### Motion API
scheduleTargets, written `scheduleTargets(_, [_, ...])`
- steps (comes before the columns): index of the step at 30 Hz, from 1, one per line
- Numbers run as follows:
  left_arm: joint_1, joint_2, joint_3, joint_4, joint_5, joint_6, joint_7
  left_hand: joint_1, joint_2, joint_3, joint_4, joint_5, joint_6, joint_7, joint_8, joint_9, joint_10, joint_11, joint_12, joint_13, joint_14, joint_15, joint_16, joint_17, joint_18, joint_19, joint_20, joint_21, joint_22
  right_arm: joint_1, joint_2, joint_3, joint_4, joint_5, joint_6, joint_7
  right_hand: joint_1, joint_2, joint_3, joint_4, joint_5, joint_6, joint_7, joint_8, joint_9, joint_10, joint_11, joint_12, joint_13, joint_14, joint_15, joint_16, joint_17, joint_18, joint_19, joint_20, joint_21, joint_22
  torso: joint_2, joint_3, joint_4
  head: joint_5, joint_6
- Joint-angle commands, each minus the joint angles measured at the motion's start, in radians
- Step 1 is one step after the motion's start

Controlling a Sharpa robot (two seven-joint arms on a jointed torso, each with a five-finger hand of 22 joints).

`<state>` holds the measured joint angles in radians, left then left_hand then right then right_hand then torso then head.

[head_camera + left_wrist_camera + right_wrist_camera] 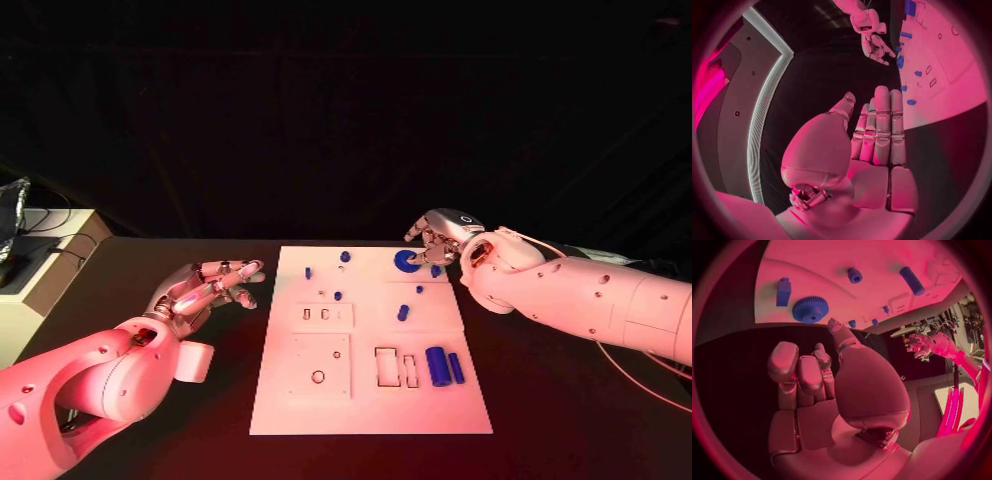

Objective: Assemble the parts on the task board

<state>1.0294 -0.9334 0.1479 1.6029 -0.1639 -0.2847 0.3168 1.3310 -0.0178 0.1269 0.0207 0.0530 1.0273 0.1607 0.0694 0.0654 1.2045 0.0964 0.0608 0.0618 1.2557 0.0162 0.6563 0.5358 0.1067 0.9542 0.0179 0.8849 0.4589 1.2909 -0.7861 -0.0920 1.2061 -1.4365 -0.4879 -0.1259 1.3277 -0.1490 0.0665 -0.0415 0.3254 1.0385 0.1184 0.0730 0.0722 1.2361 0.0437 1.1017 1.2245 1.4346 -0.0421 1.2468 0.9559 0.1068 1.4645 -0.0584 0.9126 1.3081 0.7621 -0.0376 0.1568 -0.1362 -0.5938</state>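
Right hand [440,240] hovers by the blue gear [408,261], fingers empty; left hand [209,285] open. Gear looks light, rigid; pinch its toothed rim

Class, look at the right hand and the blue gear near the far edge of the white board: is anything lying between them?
Nothing visible does. The right hand hovers at the blue gear, fingers curled in, with only bare white board beside it.
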Motion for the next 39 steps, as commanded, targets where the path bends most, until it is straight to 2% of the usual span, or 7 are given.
scheduleTargets(1, [0.000,0.004,0.001,-0.002,-0.006,0.025,0.013,0.002,0.005,-0.005,-0.004,-0.002,-0.003,0.000,-0.005,0.001,-0.002,-0.002,0.002,0.001,-0.006,0.001,0.003,-0.001,0.014,-0.005,0.005,0.005,-0.001,0.001,0.000,0.002,-0.011,0.052,0.097,-0.030,0.002,-0.016,0.003,0.022,0.006,-0.056,0.040,-0.005,0.002,0.032,0.001,0.034,0.048,0.001,0.010,0.021,0.043,0.016,0.067,0.012,0.049,0.127,0.000,0.0000,0.0017,-0.004,-0.002])
scheduleTargets(7, [-0.001,0.006,0.001,-0.004,-0.006,0.025,0.012,0.003,0.006,-0.004,-0.006,-0.002,-0.003,0.000,-0.005,0.001,-0.002,-0.002,0.002,0.001,-0.006,0.000,0.004,-0.001,0.014,-0.005,0.005,0.006,-0.001,0.002,0.017,0.002,-0.042,0.065,0.135,-0.046,0.006,-0.020,0.003,0.038,0.005,-0.064,0.042,-0.005,0.003,0.047,0.003,0.053,0.079,0.005,0.013,0.027,0.067,0.016,0.067,0.017,0.075,0.130,0.000,0.0001,0.0003,-0.002,-0.005])
scheduleTargets(13, [-0.002,0.008,0.001,-0.005,-0.006,0.024,0.011,0.003,0.006,-0.004,-0.006,-0.002,-0.003,0.000,-0.005,0.001,-0.002,-0.002,0.002,0.001,-0.006,0.000,0.004,-0.001,0.014,-0.005,0.005,0.006,-0.001,0.002,0.036,0.002,-0.076,0.099,0.174,-0.064,0.001,-0.007,0.003,0.036,0.041,-0.042,0.037,-0.003,0.003,0.066,0.001,0.082,0.111,0.009,0.012,0.044,0.103,0.008,0.069,0.015,0.124,0.140,-0.001,-0.0017,0.0024,-0.005,-0.009])
scheduleTargets(17, [-0.002,0.008,0.001,-0.006,-0.006,0.022,0.011,0.003,0.006,-0.004,-0.006,-0.002,-0.003,0.000,-0.005,0.001,-0.002,-0.002,0.002,0.001,-0.006,0.000,0.004,-0.001,0.014,-0.005,0.005,0.006,-0.001,0.002,0.051,0.002,-0.094,0.125,0.174,-0.063,-0.002,-0.005,0.003,0.040,0.044,-0.043,0.038,-0.003,0.003,0.066,0.001,0.084,0.113,0.009,0.013,0.045,0.108,0.009,0.068,0.016,0.127,0.139,0.000,-0.0008,0.0009,-0.002,-0.009])
scheduleTargets(21, [-0.003,0.009,0.001,-0.006,-0.006,0.022,0.009,0.003,0.008,-0.002,-0.007,-0.002,-0.004,0.001,-0.005,0.001,-0.004,-0.001,0.002,0.000,-0.006,0.001,0.004,-0.002,0.014,-0.005,0.005,0.007,-0.002,0.002,0.060,0.003,-0.104,0.150,0.169,-0.063,-0.004,-0.003,0.004,0.042,0.045,-0.045,0.038,-0.003,0.003,0.067,0.002,0.085,0.115,0.009,0.013,0.044,0.110,0.009,0.067,0.016,0.128,0.139,-0.001,-0.0025,0.0029,-0.005,-0.012])
scheduleTargets(24, [-0.003,0.010,0.001,-0.006,-0.007,0.021,0.008,0.003,0.008,-0.002,-0.007,-0.002,-0.004,0.001,-0.005,0.001,-0.004,-0.001,0.002,0.000,-0.006,0.001,0.004,-0.002,0.014,-0.005,0.005,0.007,-0.002,0.002,0.066,0.004,-0.114,0.171,0.169,-0.064,-0.005,-0.001,0.004,0.042,0.048,-0.046,0.039,-0.003,0.003,0.067,0.002,0.084,0.115,0.009,0.013,0.044,0.111,0.009,0.067,0.016,0.129,0.139,-0.001,-0.0020,0.0037,-0.005,-0.013])
scheduleTargets(39, [-0.004,0.010,0.001,-0.007,-0.007,0.009,0.002,0.006,0.012,0.002,-0.009,-0.002,-0.002,0.000,-0.004,0.001,-0.002,-0.002,0.003,0.001,-0.006,0.000,0.005,-0.002,0.014,-0.005,0.004,0.008,-0.002,0.003,0.081,0.007,-0.137,0.216,0.209,-0.065,-0.016,0.005,0.001,0.046,0.053,-0.040,0.037,-0.002,0.003,0.066,0.001,0.082,0.116,0.010,0.013,0.043,0.115,0.009,0.066,0.017,0.132,0.139,0.000,-0.0005,0.0048,0.001,-0.022])
